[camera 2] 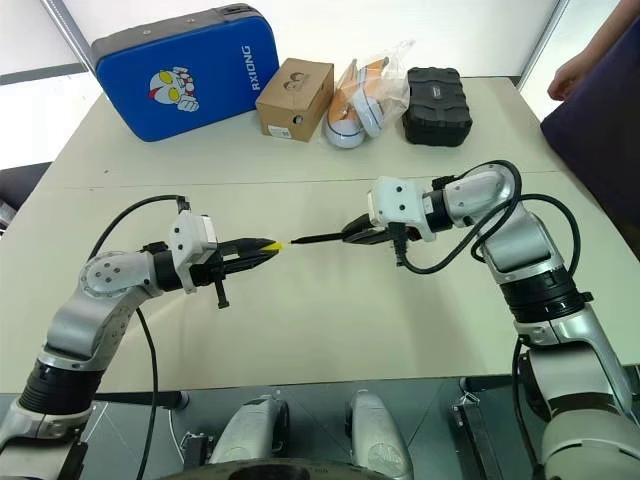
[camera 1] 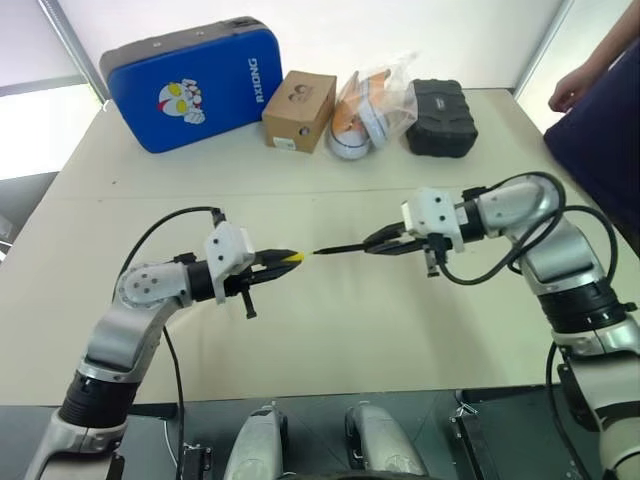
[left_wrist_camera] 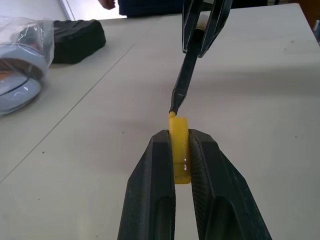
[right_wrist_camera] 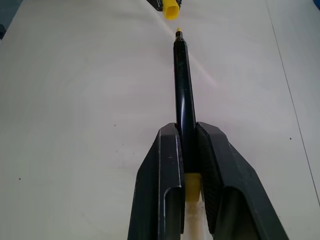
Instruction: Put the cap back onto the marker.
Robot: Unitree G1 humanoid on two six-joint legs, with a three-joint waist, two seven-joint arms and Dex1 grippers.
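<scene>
Head stereo pair high over the table (camera 1: 330,340), angled forward-down; wrist cameras close, facing each other across it.

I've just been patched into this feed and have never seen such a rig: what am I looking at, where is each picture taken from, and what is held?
It is a two-armed humanoid robot. The two wide pictures come from its head, looking down over a pale table. The other two look along each wrist's fingers.

The left end effector is shut on the yellow cap. The right end effector is shut on the black marker, whose tip points at the cap's opening, with a small gap between them in the right wrist view.

Along the table's far edge lie a blue case, a cardboard box, a plastic bag and a black case. A person's hand shows at the far right.
</scene>
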